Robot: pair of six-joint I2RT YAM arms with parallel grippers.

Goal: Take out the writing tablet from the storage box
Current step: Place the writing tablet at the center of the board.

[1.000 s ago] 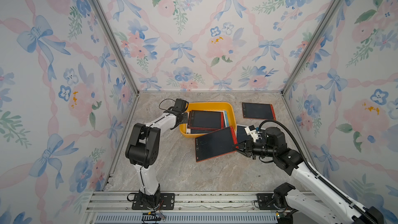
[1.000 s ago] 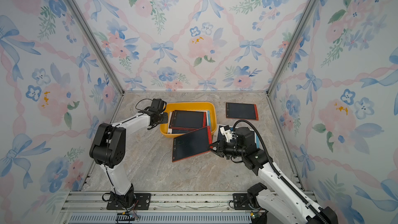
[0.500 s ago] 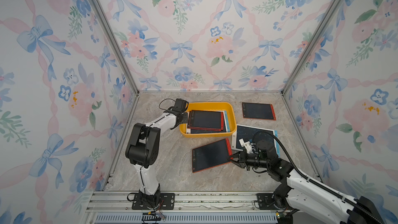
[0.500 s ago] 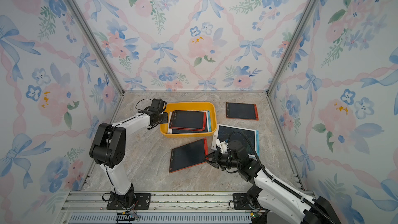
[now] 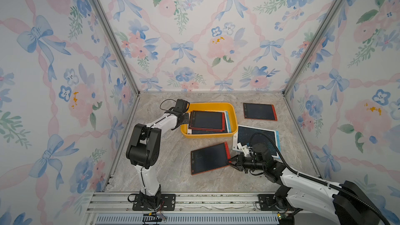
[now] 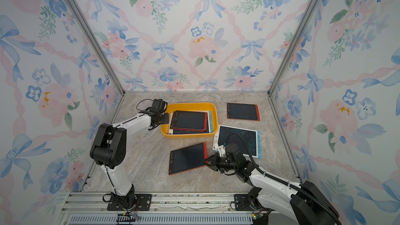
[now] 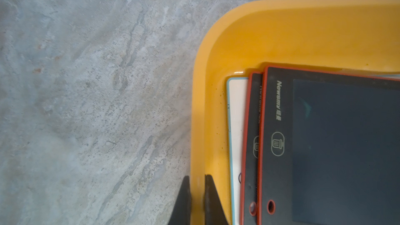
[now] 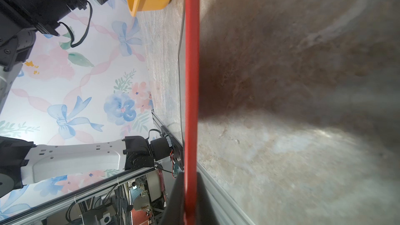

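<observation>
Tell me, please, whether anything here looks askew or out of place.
Nothing looks spilled or damaged. In the storage box, the stacked tablets sit fanned and skewed rather than squared. The white blue-edged tablet lies crooked, while the right gripper pinches a red tablet by its edge.

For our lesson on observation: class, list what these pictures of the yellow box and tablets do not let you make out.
Tablet count in the storage box: top red tablet covers those beneath, in both top views.
Near edge of the white-blue tablet: hidden by the right arm, in both top views.
Screen of the held red tablet: edge-on in the right wrist view.
</observation>
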